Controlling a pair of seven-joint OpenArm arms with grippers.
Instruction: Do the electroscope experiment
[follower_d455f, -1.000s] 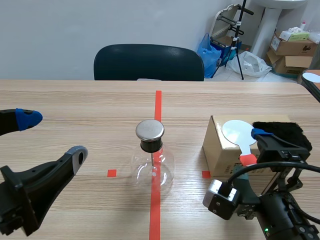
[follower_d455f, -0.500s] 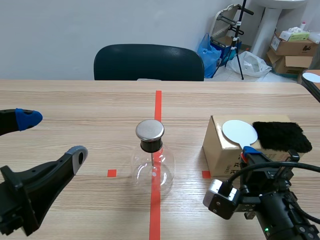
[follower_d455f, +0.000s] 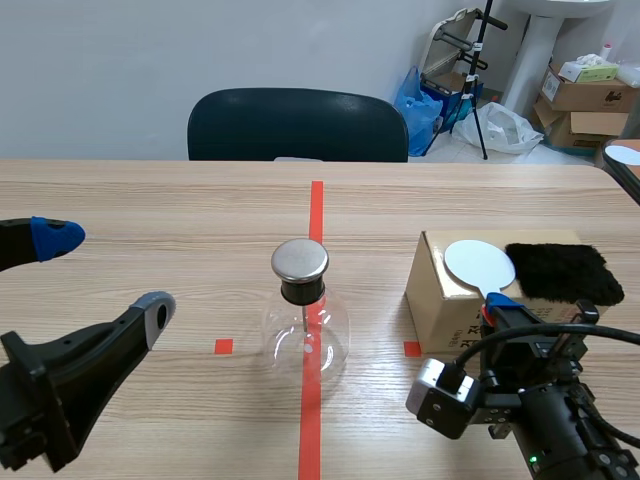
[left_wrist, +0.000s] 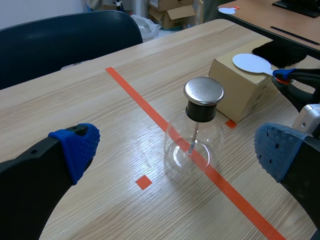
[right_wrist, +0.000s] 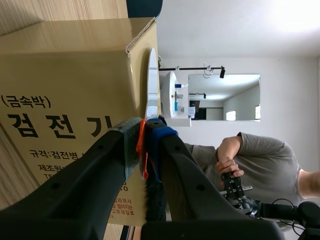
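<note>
Orange-handled, the white round paddle (follower_d455f: 478, 265) sits clamped in your nearly closed right gripper (right_wrist: 145, 132); dragging it across the brown cardboard box (follower_d455f: 436, 297) beneath could twist it loose.

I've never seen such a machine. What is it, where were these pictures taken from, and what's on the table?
A robot with two black arms. One camera sits between the arms and looks across the wooden table; the other two ride on the wrists. Mid-table stands a round glass flask with a metal cap, the electroscope. Beside it a brown cardboard box carries a black furry cloth and a white round paddle with an orange handle. The left arm's fingers are open and empty; the right arm's fingers pinch the paddle's handle.
</note>
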